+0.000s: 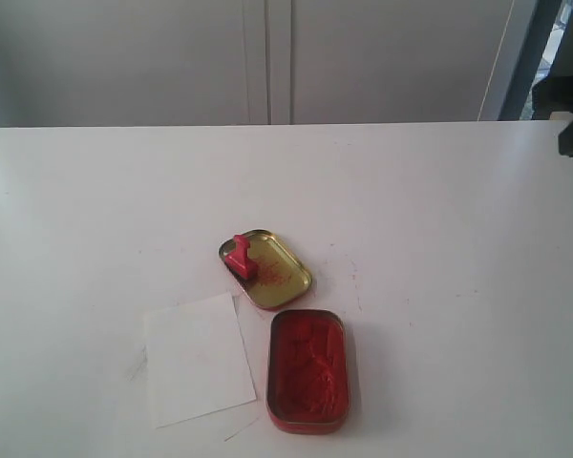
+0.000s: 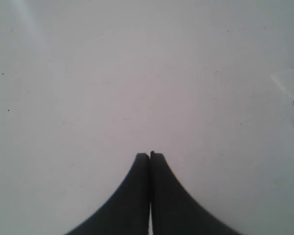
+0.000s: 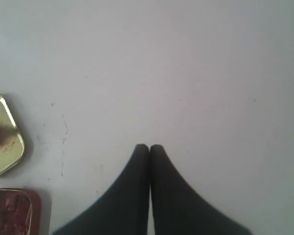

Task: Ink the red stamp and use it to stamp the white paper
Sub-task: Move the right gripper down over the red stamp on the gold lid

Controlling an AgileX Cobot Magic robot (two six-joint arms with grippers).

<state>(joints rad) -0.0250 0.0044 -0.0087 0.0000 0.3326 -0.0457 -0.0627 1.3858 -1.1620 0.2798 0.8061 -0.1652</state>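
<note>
The left gripper (image 2: 150, 155) shows only in its own wrist view. Its two dark fingers are pressed together with nothing between them, above bare white table (image 1: 439, 210).

In the exterior view, the white paper (image 1: 196, 358) lies flat near the front, left of the middle and turned a little askew. Bare tabletop stretches wide to its left and behind it. Its right edge runs just beside the red ink tin (image 1: 304, 424), with a narrow strip of table between them.

The red stamp (image 1: 240, 254) stands behind the paper's far right corner. It sits on the far left end of the gold lid (image 1: 285, 272), tilted, with its knob upward. The lid's near end comes close to the far rim of the open tin.

Right of the lid and tin the table is open up to its far edge.

The right gripper (image 3: 149, 147) also has its fingers closed on each other, pinching nothing, over bare table. In its wrist view the lid (image 3: 2, 134) and the tin (image 3: 12, 210) sit at the picture's edge, well apart from the fingertips. The stamp is not visible in that view.
</note>
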